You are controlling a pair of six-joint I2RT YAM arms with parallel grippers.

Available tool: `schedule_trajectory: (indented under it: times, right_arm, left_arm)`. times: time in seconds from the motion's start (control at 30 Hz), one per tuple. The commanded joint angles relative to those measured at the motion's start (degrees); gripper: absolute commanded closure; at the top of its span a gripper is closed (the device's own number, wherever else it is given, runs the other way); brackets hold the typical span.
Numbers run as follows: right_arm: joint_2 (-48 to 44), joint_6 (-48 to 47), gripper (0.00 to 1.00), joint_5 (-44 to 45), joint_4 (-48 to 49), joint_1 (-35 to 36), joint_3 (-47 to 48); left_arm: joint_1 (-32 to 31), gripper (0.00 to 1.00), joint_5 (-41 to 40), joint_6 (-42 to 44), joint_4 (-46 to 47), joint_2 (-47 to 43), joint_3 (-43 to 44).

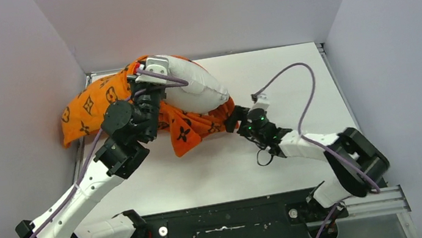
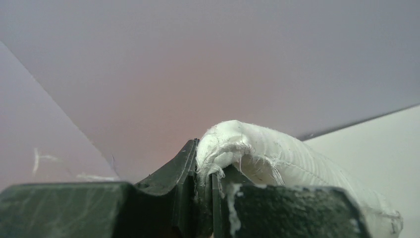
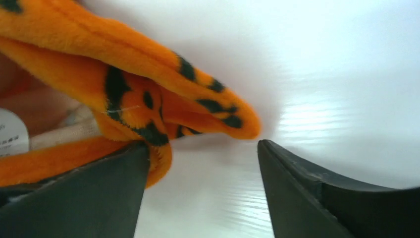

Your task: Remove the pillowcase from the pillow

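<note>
Extraction is, by my judgement, about half complete. The table [image 1: 289, 78] carries the whole work, pushed toward its far left corner. The pillow [image 1: 198, 87] lies there with its right part bare and white and its left part inside the cover. The pillowcase [image 1: 90, 107] is bunched to the left, hangs past the table edge toward the side wall [image 1: 7, 90], and trails a loose fold under the pillow toward the middle of the table.

My left gripper [image 2: 204, 178] is pressed together on a white corner of the pillow and anchors it. My right gripper [image 3: 202, 148] stands spread, with nothing between the fingers; the orange fold lies beside and above one finger [image 3: 89, 198] and touches it.

Next move, as I judge it: advance the right gripper onto that fold, close on plush only, then draw the cover away from the anchored corner. Pinching both layers at once would lock the cover shut.

Obstructions:
- The wall is near the bunched fabric and leaves little room on that side.
- My left arm [image 1: 120, 149] lies across the cover.
- The purple cable [image 1: 304, 76] loops above my right wrist.
- A white label [image 3: 10, 134] shows inside the fold.
</note>
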Motion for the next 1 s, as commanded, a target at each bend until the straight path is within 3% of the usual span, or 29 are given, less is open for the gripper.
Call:
schedule_trajectory:
  times: [0.0,0.1,0.23,0.33,0.4,0.53,0.6,0.8,0.97]
  right_arm:
    - [-12.8,-7.7,0.12,-7.4,-11.5,-9.5,0.7]
    - [-18.8,-10.9,0.0,-3.8,-22.4,-12.2,7.0]
    - [-28.8,-8.0,0.0,-1.7,-28.4,-14.6,12.2]
    - [-33.7,-1.7,0.0,-5.4,-29.4,-17.1,15.9]
    - [-34.6,4.5,0.0,-12.8,-29.0,-20.8,17.9]
    - [-29.2,23.4,0.0,-32.7,-22.9,-25.7,19.0]
    - [-25.0,32.5,0.0,-40.2,-13.7,-25.5,17.7]
    - [-13.6,49.9,0.0,-50.1,0.1,-23.1,16.3]
    - [-8.7,58.1,0.0,-49.3,4.6,-17.0,14.2]
  left_arm:
    - [1.2,1.0,-1.3,-3.9,23.9,-5.0,3.1]
    - [3.4,1.0,0.1,-8.8,24.3,-4.3,-1.0]
    - [8.5,1.0,7.3,-18.5,24.0,-4.9,-7.3]
    - [10.7,1.0,14.5,-25.2,26.7,-6.3,-14.5]
    - [11.2,1.0,19.2,-28.1,31.2,-7.0,-20.4]
    - [11.3,1.0,26.8,-31.3,47.4,-6.0,-33.1]
    - [11.3,1.0,27.5,-31.8,55.0,-4.6,-38.1]
    - [11.4,1.0,29.9,-31.0,66.9,-0.5,-44.2]
    - [11.4,1.0,31.4,-29.6,69.3,1.1,-44.9]
